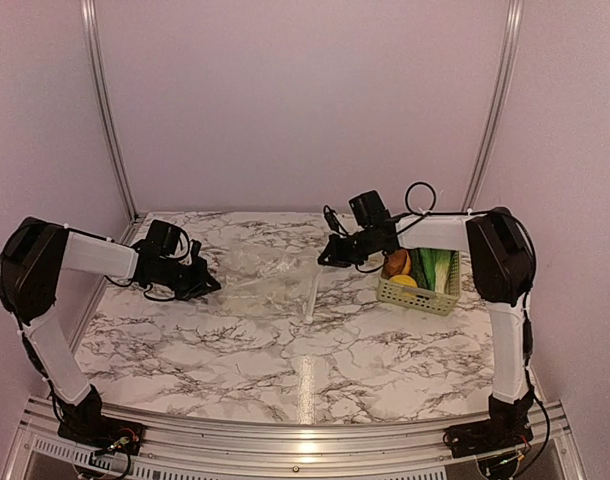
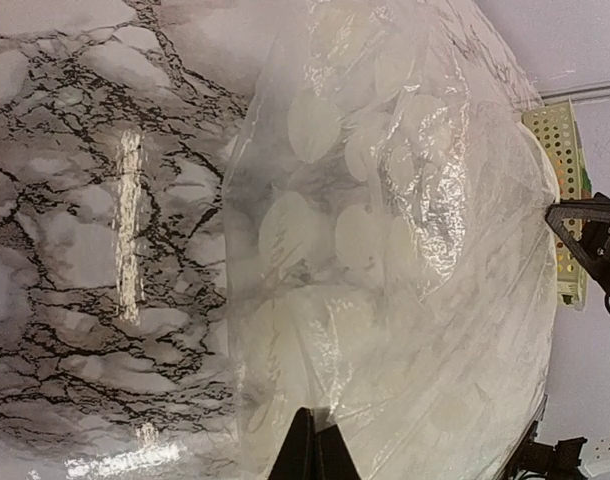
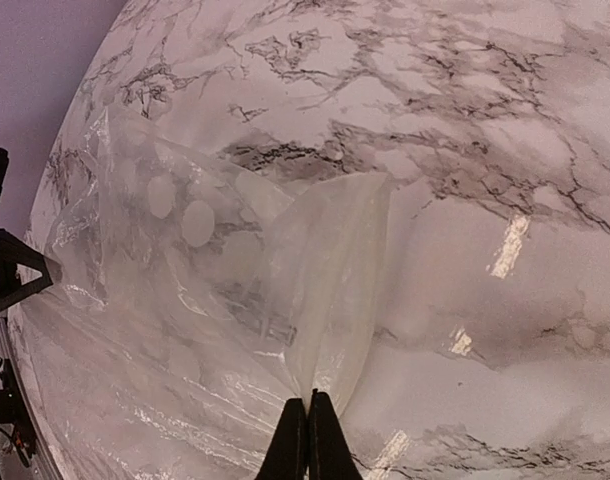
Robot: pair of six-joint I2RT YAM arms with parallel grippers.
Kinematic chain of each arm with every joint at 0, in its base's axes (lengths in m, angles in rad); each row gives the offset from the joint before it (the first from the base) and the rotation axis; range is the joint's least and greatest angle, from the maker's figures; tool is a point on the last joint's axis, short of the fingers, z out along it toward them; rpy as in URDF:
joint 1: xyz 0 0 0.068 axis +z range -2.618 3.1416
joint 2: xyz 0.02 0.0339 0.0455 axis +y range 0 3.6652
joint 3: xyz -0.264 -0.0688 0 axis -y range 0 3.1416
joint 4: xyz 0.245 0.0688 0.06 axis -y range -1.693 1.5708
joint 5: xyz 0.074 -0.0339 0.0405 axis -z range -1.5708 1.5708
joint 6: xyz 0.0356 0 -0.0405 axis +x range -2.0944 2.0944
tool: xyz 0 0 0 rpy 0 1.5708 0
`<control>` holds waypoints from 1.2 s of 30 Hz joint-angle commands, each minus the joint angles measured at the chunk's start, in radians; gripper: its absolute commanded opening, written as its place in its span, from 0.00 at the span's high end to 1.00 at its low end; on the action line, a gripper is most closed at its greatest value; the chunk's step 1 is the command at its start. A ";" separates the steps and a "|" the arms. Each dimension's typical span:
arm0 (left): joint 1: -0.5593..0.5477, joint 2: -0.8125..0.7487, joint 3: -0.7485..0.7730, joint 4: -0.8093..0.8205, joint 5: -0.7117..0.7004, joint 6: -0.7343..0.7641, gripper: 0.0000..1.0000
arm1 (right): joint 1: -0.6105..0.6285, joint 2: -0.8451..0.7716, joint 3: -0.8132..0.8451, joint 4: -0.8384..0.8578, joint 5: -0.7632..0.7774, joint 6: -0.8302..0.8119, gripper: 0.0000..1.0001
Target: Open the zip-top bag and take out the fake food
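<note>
Zip-top bag (image 1: 270, 276) nearly invisible, left pincer (image 2: 314, 432), right pincer (image 3: 307, 425) both clamped on it

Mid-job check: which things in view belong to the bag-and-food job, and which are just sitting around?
Part of the job:
zip-top bag, looks empty
left gripper and right gripper, each pinching a bag edge
fake food, lying in the basket

Just there:
pale green basket
marble table
</note>
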 commanded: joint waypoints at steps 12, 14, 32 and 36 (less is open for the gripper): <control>0.024 -0.137 0.228 -0.392 -0.077 0.203 0.01 | -0.033 -0.231 -0.004 -0.080 0.010 -0.077 0.09; 0.025 -0.156 0.281 -0.456 -0.099 0.235 0.01 | -0.050 -0.281 -0.031 -0.076 0.000 -0.073 0.02; 0.077 -0.393 0.287 -0.601 -0.256 0.227 0.01 | -0.123 -1.030 -0.615 0.055 0.134 -0.018 0.01; 0.077 -0.450 0.184 -0.585 -0.248 0.223 0.01 | -0.125 -1.136 -0.727 0.050 0.157 0.006 0.01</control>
